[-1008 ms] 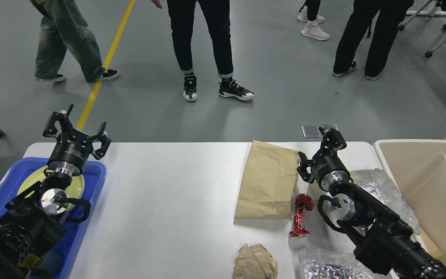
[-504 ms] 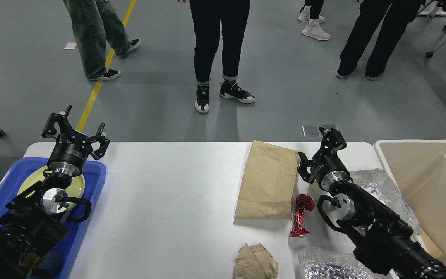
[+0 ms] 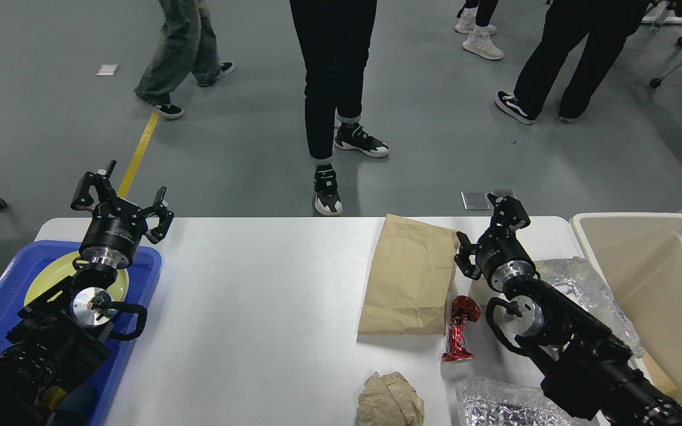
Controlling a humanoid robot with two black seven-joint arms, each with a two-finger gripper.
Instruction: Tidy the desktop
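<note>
Desktop is white, matte, round-cornered, littered at right.

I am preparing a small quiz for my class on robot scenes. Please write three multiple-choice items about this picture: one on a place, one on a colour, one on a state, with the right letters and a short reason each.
1. Where does the flat paper bag lie?
A. in the beige bin
B. on the desktop
C. in the blue tray

2. What colour is the crumpled foil wrapper beside the bag?
A. red
B. green
C. white

3. In what state is the left gripper?
A. shut on a plate
B. shut on nothing
C. open, holding nothing

Answers:
1 B: the bag rests flat on the desktop, apart from the beige bin and the blue tray.
2 A: its foil shines red.
3 C: its fingers are spread, with nothing between them.
</note>
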